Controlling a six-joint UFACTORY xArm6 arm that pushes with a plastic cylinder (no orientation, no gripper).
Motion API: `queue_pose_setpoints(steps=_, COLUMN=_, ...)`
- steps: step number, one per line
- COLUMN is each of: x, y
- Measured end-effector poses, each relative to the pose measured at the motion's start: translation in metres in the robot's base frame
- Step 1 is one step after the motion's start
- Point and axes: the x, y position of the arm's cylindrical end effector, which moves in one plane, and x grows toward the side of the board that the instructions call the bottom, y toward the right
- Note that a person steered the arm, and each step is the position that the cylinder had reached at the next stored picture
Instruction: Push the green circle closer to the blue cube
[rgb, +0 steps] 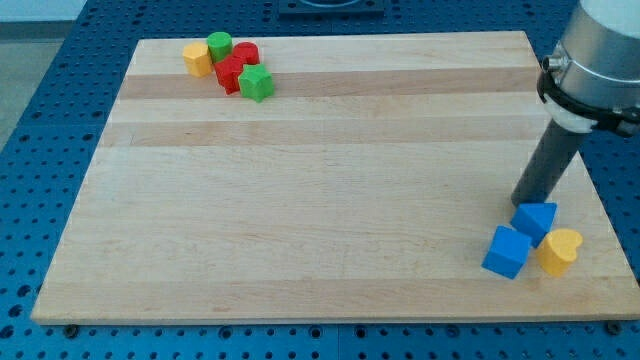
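The green circle (219, 45) sits at the view's top left, in a cluster with a yellow block (197, 59), a red round block (246, 54), a red star-like block (230, 74) and a green star-like block (256, 84). The blue cube (507, 251) lies at the view's bottom right, beside a second blue block (536, 219) and a yellow heart (559, 250). My tip (522, 202) rests on the board just above the second blue block, far from the green circle.
The wooden board (330, 180) lies on a blue perforated table (40, 120). The arm's grey body (598, 60) hangs over the board's right edge.
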Motion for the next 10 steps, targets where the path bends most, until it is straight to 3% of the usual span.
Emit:
queue_pose_setpoints(steps=2, x=-0.021, y=-0.042)
queue_pose_setpoints(steps=10, x=-0.166, y=-0.449)
